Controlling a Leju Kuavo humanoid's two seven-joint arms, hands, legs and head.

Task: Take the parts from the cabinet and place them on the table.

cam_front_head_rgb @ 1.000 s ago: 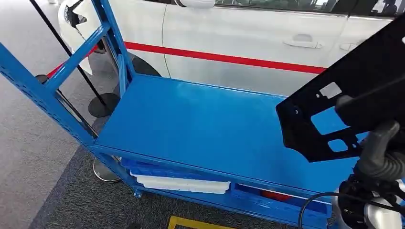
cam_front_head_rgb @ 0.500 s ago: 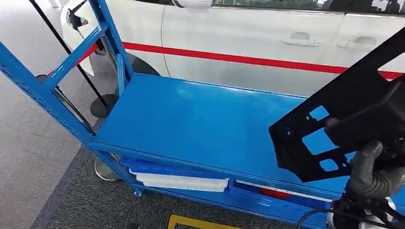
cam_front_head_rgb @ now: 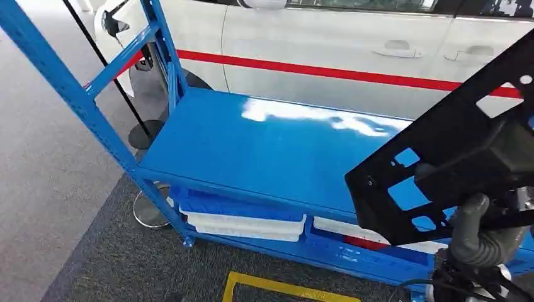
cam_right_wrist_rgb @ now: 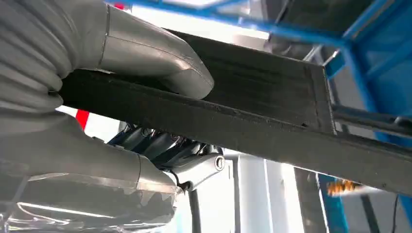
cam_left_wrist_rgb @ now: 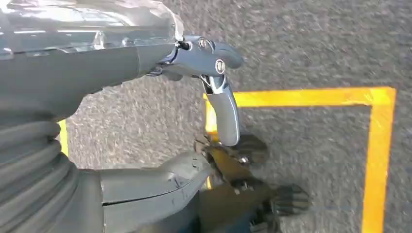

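Right hand (cam_right_wrist_rgb: 97,121) clamping black part (cam_front_head_rgb: 453,138) by one edge, thumb pressed on one face, darker fingers curled under the other; part tilted, held up over the right end of the blue shelf (cam_front_head_rgb: 252,145), not touching it, white car (cam_front_head_rgb: 327,44) behind. Looks like a stiff panel w/ cutouts, a raised section and a turned edge, prob. light but long, so liable to lever and swing on an edge grip; better held nearer mid-span, on solid web between cutouts, esp. before setting down. Left hand (cam_left_wrist_rgb: 214,97) hanging over grey floor w/ yellow tape (cam_left_wrist_rgb: 379,145), holding nothing, fingers loosely apart.
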